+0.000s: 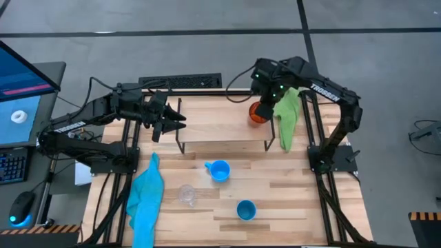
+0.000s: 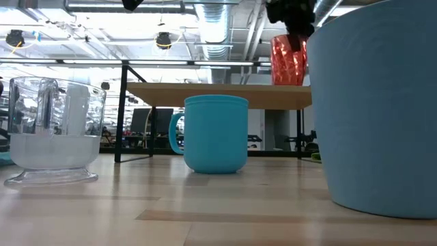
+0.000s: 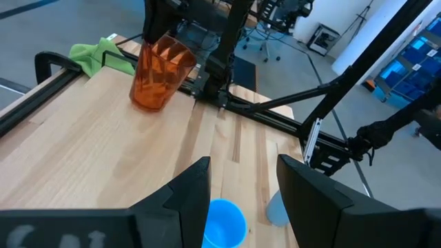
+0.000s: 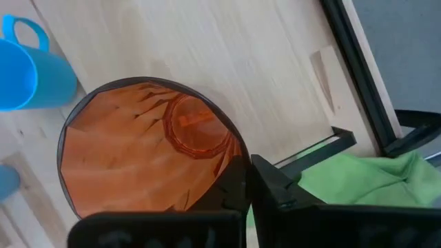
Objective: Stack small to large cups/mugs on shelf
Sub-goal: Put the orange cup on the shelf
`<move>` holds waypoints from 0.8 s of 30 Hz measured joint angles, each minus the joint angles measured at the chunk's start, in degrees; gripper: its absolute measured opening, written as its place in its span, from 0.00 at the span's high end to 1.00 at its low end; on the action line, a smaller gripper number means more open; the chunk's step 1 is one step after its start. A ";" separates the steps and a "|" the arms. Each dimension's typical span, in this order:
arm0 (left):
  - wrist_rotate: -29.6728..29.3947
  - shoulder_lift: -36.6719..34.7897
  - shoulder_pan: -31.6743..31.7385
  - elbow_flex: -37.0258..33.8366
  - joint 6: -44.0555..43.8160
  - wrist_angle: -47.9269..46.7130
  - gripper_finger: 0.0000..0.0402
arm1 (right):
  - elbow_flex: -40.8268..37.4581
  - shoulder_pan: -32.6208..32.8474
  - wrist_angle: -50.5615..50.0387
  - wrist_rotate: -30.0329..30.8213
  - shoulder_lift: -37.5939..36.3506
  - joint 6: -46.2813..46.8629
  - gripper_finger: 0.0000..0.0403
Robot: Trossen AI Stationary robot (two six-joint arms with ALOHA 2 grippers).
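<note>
The right gripper holds the orange cup over the right end of the shelf, one finger inside the rim and one outside, pinching the wall. In the low view the cup seems to hang just above the board, though whether its base touches is hard to tell from that angle. The green cloth lies just beside the gripper, draped off the shelf's right edge.

The left gripper hovers at the shelf's left end with its fingers apart and nothing between them, well away from the orange cup.

Below the right gripper and toward the table's front stand the other three: the mug nearest the shelf, the glass farther left, and the blue cup nearest the front edge. A blue cloth lies at the table's left side.

The risks come from the grip and the spot. A pinch on one wall lets the cup tilt, so a release before the base sits flat could tip it. It is close to the shelf's right edge and the cloth; a base landing on the cloth would rock. The inner finger could also drag the cup over on withdrawal.
</note>
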 joint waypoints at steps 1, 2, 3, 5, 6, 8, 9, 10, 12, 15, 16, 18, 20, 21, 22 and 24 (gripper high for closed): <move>-0.46 0.00 0.00 0.00 0.04 0.04 0.61 | 0.00 -0.32 0.00 -0.10 0.00 -0.07 0.95; -0.72 0.00 0.00 0.00 0.11 0.06 0.61 | 0.00 -0.55 0.00 -0.09 0.00 -0.10 0.95; -0.92 0.00 0.00 0.00 0.17 0.04 0.61 | 0.00 -0.73 0.00 -0.09 0.00 -0.17 0.95; -1.09 0.00 0.02 0.00 0.19 0.09 0.61 | 0.00 -0.97 0.00 -0.09 0.00 -0.34 0.95; -1.21 0.00 0.02 0.00 0.20 0.08 0.61 | 0.00 -1.08 0.00 -0.09 0.00 -0.66 0.95; -1.43 0.00 0.00 0.00 0.20 0.06 0.61 | 0.00 -1.24 0.00 -0.13 0.00 -1.09 0.95; -1.45 0.00 0.02 0.00 0.20 0.09 0.61 | 0.00 -1.24 0.00 -0.13 0.00 -1.22 0.94; -1.47 0.00 0.00 0.00 0.20 0.09 0.61 | -0.03 -1.24 0.02 -0.12 0.00 -1.51 0.94; -1.85 0.00 0.00 0.00 0.22 0.07 0.61 | -0.63 -1.26 0.02 -0.11 0.00 -2.06 0.94; -2.34 0.00 0.00 0.00 0.22 0.09 0.61 | -1.74 -1.27 0.13 -0.07 0.00 -2.45 0.94; -2.40 0.00 0.01 0.00 0.22 0.09 0.61 | -1.98 -1.39 0.05 -0.09 -0.02 -2.47 0.94; -2.43 0.00 0.02 0.00 0.22 0.09 0.61 | -2.19 -1.62 0.19 -0.11 -0.02 -2.51 0.94; -2.43 0.00 0.00 0.00 0.24 0.09 0.61 | -2.24 -1.64 0.23 -0.07 -0.02 -2.51 0.92; -2.43 0.00 0.00 0.00 0.22 0.09 0.61 | -2.27 -1.66 0.44 -0.03 -0.02 -2.54 0.91; -2.43 0.00 0.01 0.00 0.24 0.09 0.61 | -2.29 -1.65 0.71 0.00 -0.02 -2.56 0.91; -2.43 0.00 0.00 0.00 0.24 0.09 0.61 | -2.29 -1.64 0.91 0.07 -0.02 -2.56 0.89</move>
